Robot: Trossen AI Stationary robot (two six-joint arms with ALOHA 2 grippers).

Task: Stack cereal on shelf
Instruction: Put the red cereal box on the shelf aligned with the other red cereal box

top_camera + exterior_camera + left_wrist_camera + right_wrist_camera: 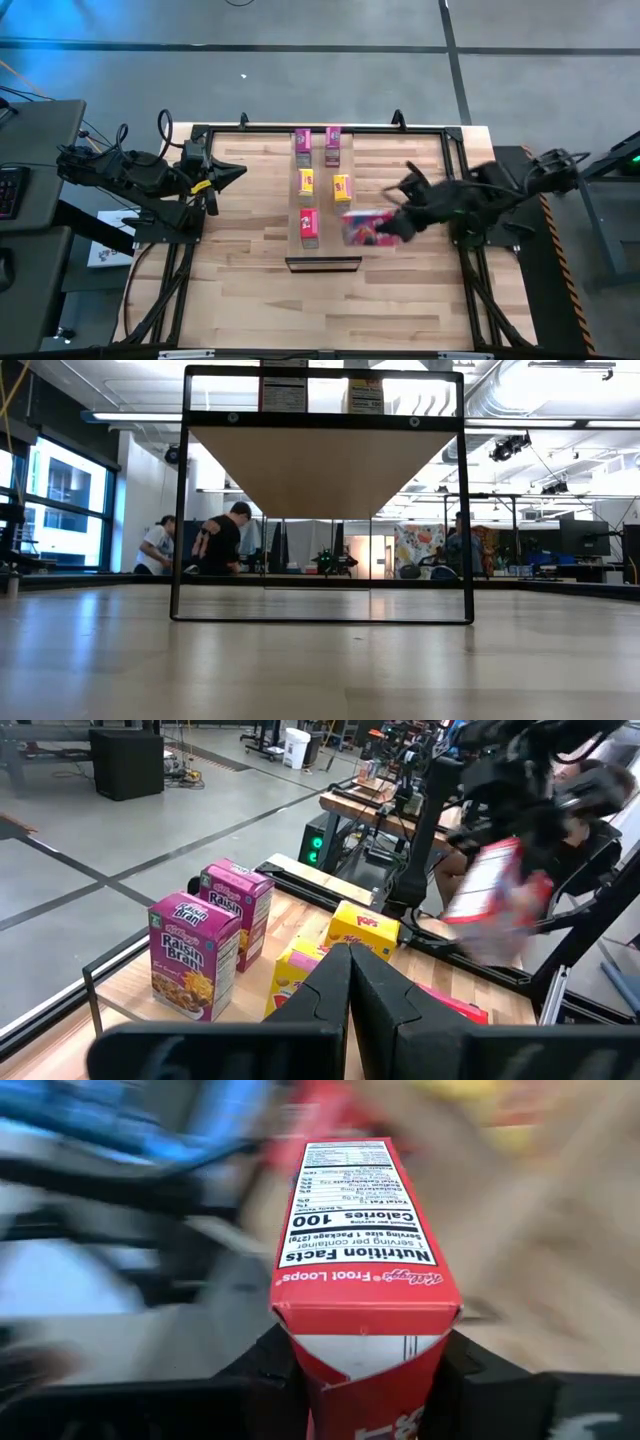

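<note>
The shelf (322, 205) is a pale plank at mid-table, with a dark frame (320, 510) at its near end. On it stand two magenta cereal boxes (302, 141) (332, 143), two yellow ones (307, 182) (341, 187) and a red-pink one (308, 226). They also show in the left wrist view, magenta (192, 955) and yellow (362, 928). My right gripper (388, 228) holds another red cereal box (365, 228) just right of the shelf. My left gripper (236, 172) is shut and holds nothing, raised over the table's left edge. My right gripper pinches the red box's two broad faces near one end (365, 1342) between its two fingers (268, 1372). It comes from the table's right, slanting down. The box juts out ahead of the fingers, nutrition panel (352, 1205) toward my right wrist camera, and hangs clear of the table (492, 900).
Bare tabletop (250, 290) lies to the left, the right and the near side of the shelf. A dark rail frame (450, 140) edges the table. People work at benches (215, 545) far behind the table.
</note>
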